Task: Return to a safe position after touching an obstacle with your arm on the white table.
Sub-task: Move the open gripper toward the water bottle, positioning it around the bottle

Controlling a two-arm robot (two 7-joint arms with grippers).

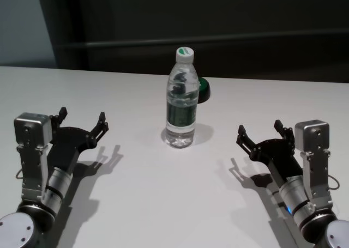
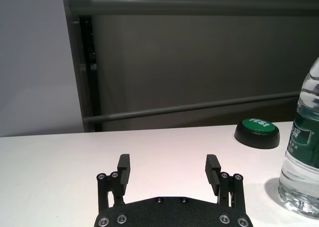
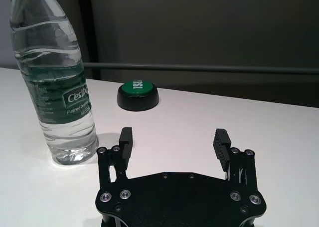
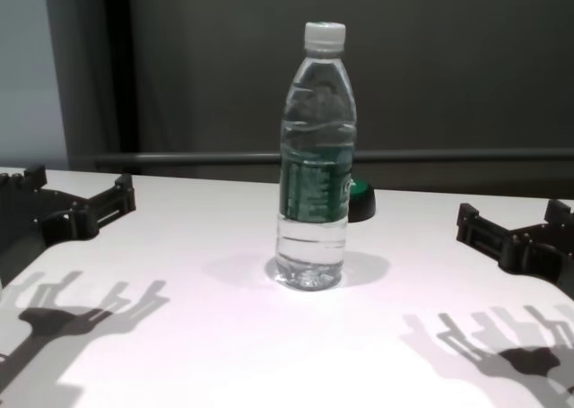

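The bottle (image 1: pixel 181 98) stands tall, smooth and tippy, between the two open, empty jaws. If you must touch it, you nudge low on the label band, never near the cap.

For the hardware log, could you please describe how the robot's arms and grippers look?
Left gripper and right gripper match: matte black forked frames with silver screws and ribbed black fingers. Each wrist carries a silver boxy camera housing, a thin cable and silver-and-black cylindrical joints.

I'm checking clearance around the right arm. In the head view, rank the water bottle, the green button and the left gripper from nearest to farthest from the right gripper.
1. Water bottle: upright mid-table, toward the robot's left of the right gripper.
2. Green button: behind the bottle, farther back.
3. Left gripper: open, across the white table, on the robot's left.
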